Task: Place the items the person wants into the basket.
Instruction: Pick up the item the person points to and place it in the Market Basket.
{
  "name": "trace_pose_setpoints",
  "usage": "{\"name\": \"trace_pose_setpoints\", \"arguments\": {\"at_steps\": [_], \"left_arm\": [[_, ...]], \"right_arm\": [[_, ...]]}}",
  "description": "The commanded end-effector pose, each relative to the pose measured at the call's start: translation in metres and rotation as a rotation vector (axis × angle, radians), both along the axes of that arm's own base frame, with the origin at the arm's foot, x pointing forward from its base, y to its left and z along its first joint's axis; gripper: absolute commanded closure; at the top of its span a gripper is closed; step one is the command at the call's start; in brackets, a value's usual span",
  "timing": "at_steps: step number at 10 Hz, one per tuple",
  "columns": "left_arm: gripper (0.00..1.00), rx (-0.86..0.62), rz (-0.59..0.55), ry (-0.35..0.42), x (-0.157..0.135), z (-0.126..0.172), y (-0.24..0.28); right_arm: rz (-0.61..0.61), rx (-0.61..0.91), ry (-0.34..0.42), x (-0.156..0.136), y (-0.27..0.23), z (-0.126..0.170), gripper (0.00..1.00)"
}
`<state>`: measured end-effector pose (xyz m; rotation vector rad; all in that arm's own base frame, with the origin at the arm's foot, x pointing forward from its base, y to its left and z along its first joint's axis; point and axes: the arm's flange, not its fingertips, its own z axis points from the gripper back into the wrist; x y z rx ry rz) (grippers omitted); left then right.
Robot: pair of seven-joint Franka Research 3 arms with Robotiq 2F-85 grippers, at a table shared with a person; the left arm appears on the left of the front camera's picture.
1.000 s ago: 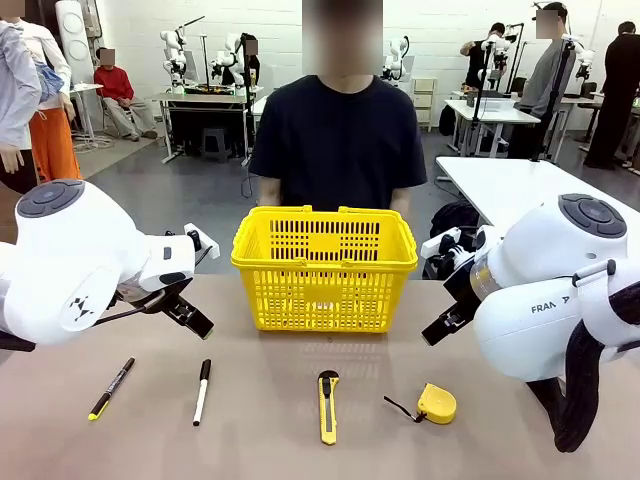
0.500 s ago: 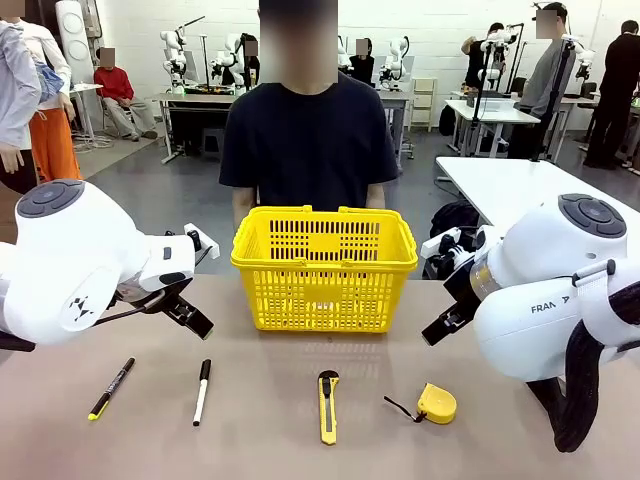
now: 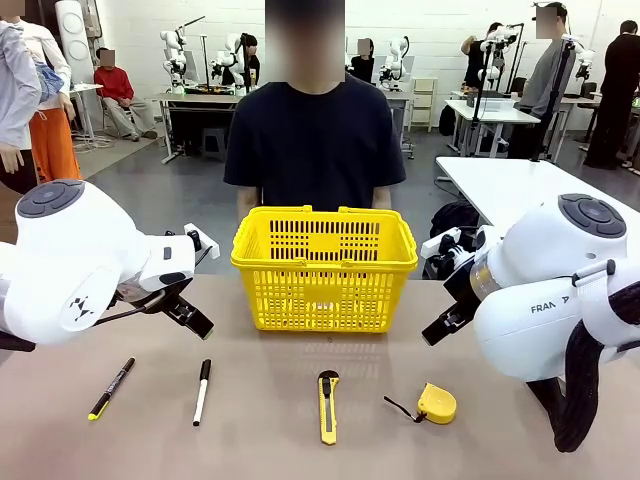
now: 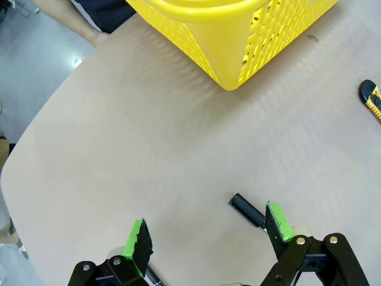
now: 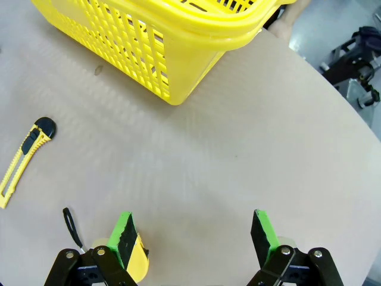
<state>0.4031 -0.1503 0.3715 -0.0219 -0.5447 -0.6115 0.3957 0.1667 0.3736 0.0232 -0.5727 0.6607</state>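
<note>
Front view: yellow basket [image 3: 325, 290] upright at the far middle of the table [image 3: 260, 440], directly in front of the person [image 3: 315, 140] standing behind it with arms down. Along the near side, left to right and well apart: pen [image 3: 111, 388], marker [image 3: 202, 391], utility knife [image 3: 328, 405], tape measure [image 3: 437, 403] (rounded, yellow, black strap trailing). Left gripper [image 3: 192, 318] hanging above the table left of the basket, near the marker's capped end. Right gripper [image 3: 442, 328] raised right of the basket, touching nothing.

Left wrist view: left gripper [image 4: 207, 229] released, green pads spread wide, nothing between them but table. Black cap of the marker [image 4: 247, 210] lying just beside one pad, not touched. Basket [image 4: 238, 36] corner farther off, utility knife [image 4: 370, 98] tip at the picture's edge.

Right wrist view: right gripper [image 5: 193, 233] likewise spread and empty. Tape measure [image 5: 140, 256] partly hidden behind one finger, utility knife [image 5: 24, 161] flat off to the side, basket [image 5: 149, 42] beyond.
</note>
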Motion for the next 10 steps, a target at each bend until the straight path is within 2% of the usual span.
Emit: {"name": "trace_pose_setpoints", "arguments": {"at_steps": [1,2,3,5,8,10], "left_arm": [[0.0,0.0,0.0,0.0,0.0,0.0,0.0],[0.0,0.0,0.0,0.0,0.0,0.0,0.0],[0.0,0.029,-0.018,-0.004,-0.013,0.026,0.0],[0.0,0.077,-0.059,-0.039,-0.038,0.103,0.006],[0.0,0.146,-0.067,-0.163,-0.065,0.218,0.004],[0.0,0.138,-0.042,-0.204,-0.074,0.27,0.002]], "right_arm": [[0.0,0.0,0.0,0.0,0.0,0.0,0.0],[0.0,0.0,0.0,0.0,0.0,0.0,0.0],[-0.024,0.034,-0.063,-0.026,-0.008,0.039,0.0],[-0.087,0.043,-0.153,-0.067,-0.023,0.116,0.0],[-0.133,-0.01,-0.186,-0.111,-0.036,0.218,0.0],[-0.114,-0.039,-0.174,-0.123,-0.026,0.25,0.0]]}}
